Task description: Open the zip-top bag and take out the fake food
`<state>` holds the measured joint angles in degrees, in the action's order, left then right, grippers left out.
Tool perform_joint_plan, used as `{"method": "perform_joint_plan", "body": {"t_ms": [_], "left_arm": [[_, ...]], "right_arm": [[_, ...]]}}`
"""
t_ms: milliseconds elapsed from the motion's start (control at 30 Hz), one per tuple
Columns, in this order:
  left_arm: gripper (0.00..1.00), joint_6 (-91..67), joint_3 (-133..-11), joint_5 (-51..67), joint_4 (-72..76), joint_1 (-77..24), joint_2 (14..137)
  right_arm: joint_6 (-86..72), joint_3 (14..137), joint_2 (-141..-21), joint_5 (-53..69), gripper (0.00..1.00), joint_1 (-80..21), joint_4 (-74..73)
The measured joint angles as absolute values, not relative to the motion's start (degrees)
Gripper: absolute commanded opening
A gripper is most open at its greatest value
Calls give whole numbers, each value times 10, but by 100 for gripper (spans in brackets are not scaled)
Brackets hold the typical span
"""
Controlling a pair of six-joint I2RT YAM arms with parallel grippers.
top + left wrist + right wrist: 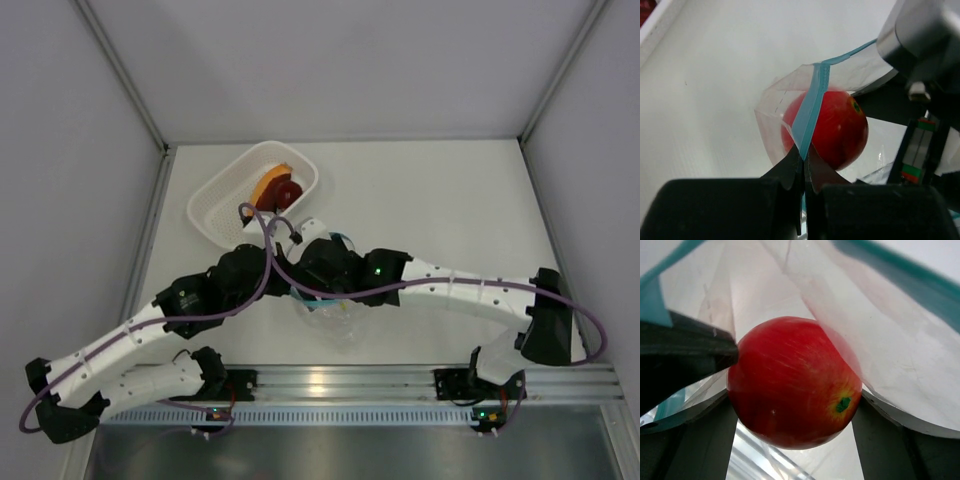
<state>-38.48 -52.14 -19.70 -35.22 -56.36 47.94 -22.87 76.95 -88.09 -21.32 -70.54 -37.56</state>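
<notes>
The left gripper (801,161) is pinching the light blue zip strip (811,107) of the zip-top bag (338,322), its two fingers pressed together on the seal. I take it that it is holding that lip up and aside so the mouth is gaping for the other arm.

The bag is being held up above the table (430,200) just on the near side of the white basket (222,200), under the spot where both wrists are meeting. The right gripper (795,412) is reaching in through the mouth, and its fingers are standing on either side of the red tomato-like ball (790,375). They seem to be bearing on it from both flanks. I'd judge it is gripping the ball rather than merely straddling it, though the clear film is folding close around and is not letting me see the contact cleanly. The ball is sitting inside the bag, close behind the zip.

In the basket an orange crescent slice (270,182) and a dark brownish piece (288,194) are lying side by side. The ball is looking like the last piece to come out.

The table is showing a plain white matt top. Pale grey panels (350,60) are closing it in behind the basket and at both sides. A silver rail (350,380) carrying the arm bases is running along the edge farthest from the basket.
</notes>
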Motion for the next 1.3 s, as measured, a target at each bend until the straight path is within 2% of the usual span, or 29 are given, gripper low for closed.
{"method": "perform_joint_plan", "body": {"t_ms": [167, 400, 633, 900, 1133, 1300], "left_arm": [[0, -355, -547, -225, -375, -564, 482], [0, -344, -547, -241, -387, -570, 462], [0, -316, -546, -205, -386, -569, 450], [0, -268, -551, -170, -387, -566, 468], [0, -265, -552, -200, -388, -565, 506], [0, -279, -550, -227, -386, -568, 508]], "right_arm": [[-206, 762, -846, -220, 56, -719, -364], [-216, 656, -750, -225, 50, -717, -268], [-178, 596, -737, -116, 46, -715, -158], [-89, 597, -750, -30, 43, -720, -142], [-62, 597, -745, -105, 41, -726, -161], [-93, 565, -690, -178, 39, -718, -142]]}}
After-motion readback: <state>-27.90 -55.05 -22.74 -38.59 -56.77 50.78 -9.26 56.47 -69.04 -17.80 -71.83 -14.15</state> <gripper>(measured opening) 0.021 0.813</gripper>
